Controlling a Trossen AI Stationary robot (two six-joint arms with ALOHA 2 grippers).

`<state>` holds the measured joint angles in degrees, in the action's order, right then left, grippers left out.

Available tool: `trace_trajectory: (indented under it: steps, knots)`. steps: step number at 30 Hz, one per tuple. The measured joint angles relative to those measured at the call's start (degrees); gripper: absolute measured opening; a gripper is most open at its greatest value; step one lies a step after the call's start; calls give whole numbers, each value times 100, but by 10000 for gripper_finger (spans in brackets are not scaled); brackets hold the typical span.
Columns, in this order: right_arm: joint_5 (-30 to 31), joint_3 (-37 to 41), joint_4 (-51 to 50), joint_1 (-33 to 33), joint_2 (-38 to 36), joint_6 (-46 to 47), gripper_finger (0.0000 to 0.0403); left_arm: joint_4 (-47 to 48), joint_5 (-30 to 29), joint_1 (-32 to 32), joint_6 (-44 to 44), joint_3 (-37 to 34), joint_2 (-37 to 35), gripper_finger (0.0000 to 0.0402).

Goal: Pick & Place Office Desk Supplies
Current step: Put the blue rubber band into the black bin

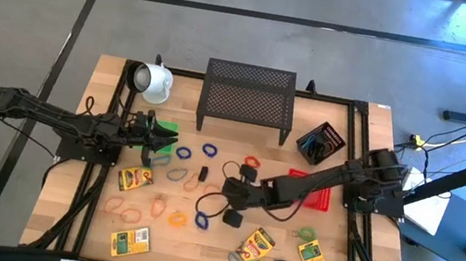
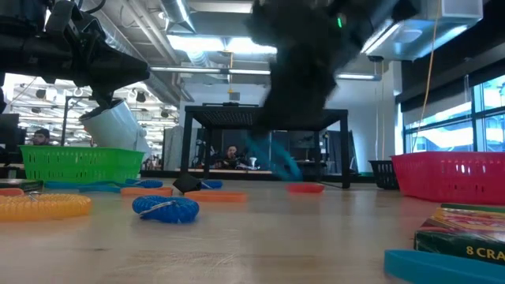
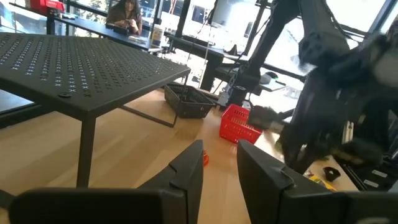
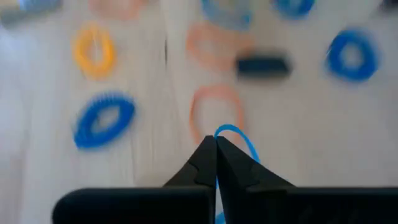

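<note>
High view: wooden table (image 1: pixel 61 206) with a white mug (image 1: pixel 155 82) on its side, a black mesh rack (image 1: pixel 248 100), a small black basket (image 1: pixel 321 142), a red basket (image 1: pixel 321 199) under the right arm and a green basket (image 1: pixel 167 127) by the left arm. Loose supplies lie across the middle and front: blue, orange, pink and grey rubber bands, small black clips and four crayon boxes (image 1: pixel 256 245), with only a few items seen in the black basket, so most of the sorting looks undone. The left gripper (image 1: pixel 161 144) hangs near the green basket; the right gripper (image 1: pixel 231 186) sits mid-table among the bands. Low view: a dark blurred arm with a blue band (image 2: pixel 272 162) dangling beneath it, clear of the tabletop; a blue coiled band (image 2: pixel 166 207) and an orange coiled band (image 2: pixel 43 205) lie in front. Left wrist view: the left fingers (image 3: pixel 186 171) stand partly apart with nothing between them, facing the rack. Right wrist view: the right fingers (image 4: pixel 202 163) are pressed together on a thin blue band (image 4: pixel 239 140), above the scattered loops and one black clip (image 4: pixel 262 65). Judged stage: one band picked, placement pending.
</note>
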<state>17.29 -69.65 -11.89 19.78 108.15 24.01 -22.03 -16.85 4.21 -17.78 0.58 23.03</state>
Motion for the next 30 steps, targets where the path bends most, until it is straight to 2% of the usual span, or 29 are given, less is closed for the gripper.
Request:
trace_trajectory:
  steps: [8,19,30]
  knots:
    - [1042,-4,1049,165,-527,-192,2,-1,1,-1,1,-2,-1,91]
    - [2590,-7,1557,381,-794,-19,2,1,1,-2,-1,-2,-1,91]
    - [2692,-7,1518,400,-797,-66,2,-1,1,-2,-1,-2,-1,91]
